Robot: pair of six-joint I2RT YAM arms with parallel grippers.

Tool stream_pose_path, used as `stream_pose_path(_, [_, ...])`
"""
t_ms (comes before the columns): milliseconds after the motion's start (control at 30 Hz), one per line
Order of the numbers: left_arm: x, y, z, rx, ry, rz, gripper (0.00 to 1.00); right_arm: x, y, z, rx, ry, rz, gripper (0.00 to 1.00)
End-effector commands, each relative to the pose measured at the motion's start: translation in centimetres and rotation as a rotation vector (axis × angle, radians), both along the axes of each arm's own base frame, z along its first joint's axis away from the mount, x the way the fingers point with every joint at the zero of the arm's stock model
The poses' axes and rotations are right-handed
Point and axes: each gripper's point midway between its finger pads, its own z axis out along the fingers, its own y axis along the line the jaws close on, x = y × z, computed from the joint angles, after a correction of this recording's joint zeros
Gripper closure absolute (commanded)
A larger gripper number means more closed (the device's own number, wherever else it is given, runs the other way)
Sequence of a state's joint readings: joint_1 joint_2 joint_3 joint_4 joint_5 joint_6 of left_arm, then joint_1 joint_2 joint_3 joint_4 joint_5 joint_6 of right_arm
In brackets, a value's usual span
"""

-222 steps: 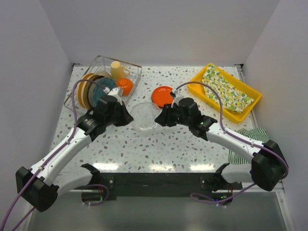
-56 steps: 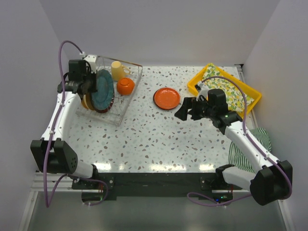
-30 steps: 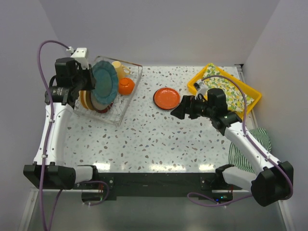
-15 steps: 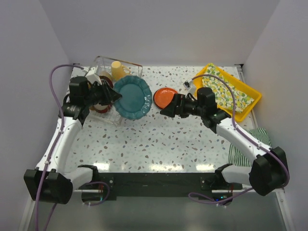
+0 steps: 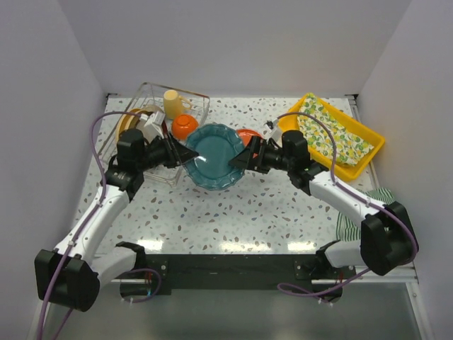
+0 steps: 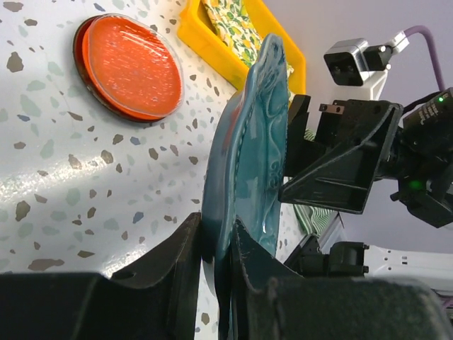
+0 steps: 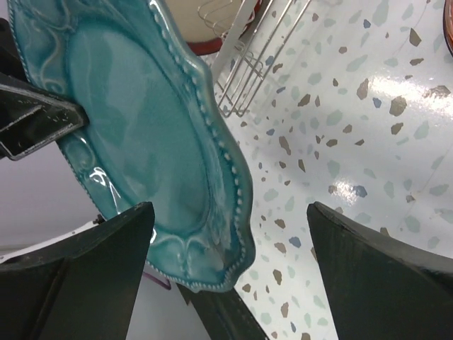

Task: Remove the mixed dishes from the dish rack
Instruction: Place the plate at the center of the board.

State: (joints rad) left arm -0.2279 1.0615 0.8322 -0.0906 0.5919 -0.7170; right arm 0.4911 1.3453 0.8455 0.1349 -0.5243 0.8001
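The teal plate (image 5: 212, 157) is off the rack (image 5: 200, 105) and held in the air over the middle of the counter (image 5: 233, 205), tilted with its face up toward the camera. The left jaws are pinched nearly shut on its rim at 9 o'clock. The right jaws stand wide open at the plate's 3 o'clock edge, one finger on either side of the rim, not gripping it. The rack sits at 10 o'clock on the counter with a mug (image 5: 171, 103), an orange bowl (image 5: 183, 126) and a tan plate (image 5: 127, 119) in it. An orange plate (image 6: 129, 67) lies flat on the counter just beyond the teal one. A yellow tray (image 5: 364, 159) sits at 2 o'clock.
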Motion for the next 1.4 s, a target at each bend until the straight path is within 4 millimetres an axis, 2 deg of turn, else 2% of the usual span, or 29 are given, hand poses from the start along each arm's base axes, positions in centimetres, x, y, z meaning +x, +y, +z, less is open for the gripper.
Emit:
stream_pose_path(0, [-1.1, -1.5, 6.1, -0.157, -0.184, -0.082, 1.0, 0.0, 1.1, 1.9, 0.09, -0.047, 0.034, 0.17])
stream_pose_path(67, [-1.3, -1.6, 5.6, -0.166, -0.17, -0.086, 1.0, -0.2, 1.3, 1.8, 0.102, -0.044, 0.051, 0.24])
stream_pose_path(167, [-1.5, -1.6, 4.9, -0.172, -0.151, -0.088, 1.0, -0.6, 1.3, 1.9, 0.119, -0.05, 0.064, 0.42])
stream_pose_path(200, [-1.6, -1.6, 4.7, -0.175, -0.146, -0.088, 1.0, -0.7, 1.3, 2.0, 0.124, -0.056, 0.067, 0.54])
stream_pose_path(267, [-1.7, -1.6, 4.2, -0.175, -0.137, -0.085, 1.0, -1.1, 1.2, 1.7, 0.123, -0.052, 0.071, 0.68])
stream_pose_path(300, [-1.7, -1.6, 4.0, -0.175, -0.13, -0.085, 1.0, -1.2, 1.1, 1.7, 0.124, -0.055, 0.073, 0.84])
stream_pose_path(367, [-1.7, -1.4, 3.3, -0.157, -0.124, -0.074, 0.99, -1.6, 0.8, 1.4, 0.121, -0.052, 0.07, 0.96])
stream_pose_path(400, [-1.7, -1.3, 2.8, -0.143, -0.108, -0.068, 0.96, -1.7, 0.7, 1.1, 0.116, -0.048, 0.067, 1.0])
stream_pose_path(500, [-1.3, -0.7, 2.2, -0.082, -0.125, -0.044, 0.75, -2.2, 0.0, 0.7, 0.106, -0.04, 0.051, 1.0])
stream_pose_path(533, [-1.3, -0.5, 1.9, -0.059, -0.108, -0.035, 0.63, -2.5, -0.2, 0.4, 0.104, -0.034, 0.051, 1.0])
stream_pose_path(600, [-1.1, 0.2, 0.8, 0.011, -0.092, -0.007, 0.51, -2.6, -0.8, 0.6, 0.107, -0.037, 0.041, 1.0])
stream_pose_path(633, [-0.7, 0.6, 0.9, 0.038, -0.099, 0.018, 0.38, -2.8, -1.2, 0.2, 0.102, -0.028, 0.033, 1.0])
stream_pose_path(667, [-0.5, 1.0, 0.7, 0.077, -0.116, 0.024, 0.32, -2.7, -1.8, 0.7, 0.105, -0.044, 0.015, 1.0])
stream_pose_path(700, [-0.6, 1.4, 0.0, 0.109, -0.092, 0.034, 0.22, -2.8, -2.3, 0.4, 0.098, -0.034, 0.004, 1.0])
stream_pose_path(733, [-0.1, 1.9, 0.4, 0.139, -0.104, 0.065, 0.18, -2.9, -2.7, -0.1, 0.09, -0.022, -0.011, 1.0])
stream_pose_path(767, [0.1, 2.3, 0.3, 0.179, -0.123, 0.073, 0.14, -2.7, -3.6, 0.2, 0.09, -0.037, -0.035, 1.0])
stream_pose_path(800, [0.0, 2.8, -0.1, 0.209, -0.108, 0.085, 0.07, -3.0, -4.1, -0.6, 0.078, -0.016, -0.048, 1.0])
stream_pose_path(900, [0.5, 4.3, 0.1, 0.305, -0.129, 0.136, 0.0, -2.9, -6.0, -1.1, 0.071, -0.007, -0.098, 1.0])
stream_pose_path(933, [0.8, 4.9, 0.8, 0.33, -0.148, 0.167, 0.0, -3.2, -6.6, -2.0, 0.061, 0.012, -0.108, 1.0])
stream_pose_path(1000, [0.9, 5.8, 0.8, 0.391, -0.158, 0.182, 0.0, -3.3, -8.0, -3.4, 0.044, 0.041, -0.145, 1.0])
stream_pose_path(1067, [1.3, 6.9, 1.6, 0.449, -0.188, 0.22, 0.0, -3.2, -9.2, -4.2, 0.044, 0.064, -0.176, 1.0])
stream_pose_path(1233, [1.3, 8.9, 2.7, 0.555, -0.219, 0.272, 0.0, -3.8, -10.6, -7.1, 0.028, 0.14, -0.195, 1.0])
stream_pose_path(1367, [1.1, 9.9, 3.4, 0.603, -0.235, 0.301, 0.0, -3.5, -11.4, -8.2, 0.033, 0.168, -0.221, 1.0])
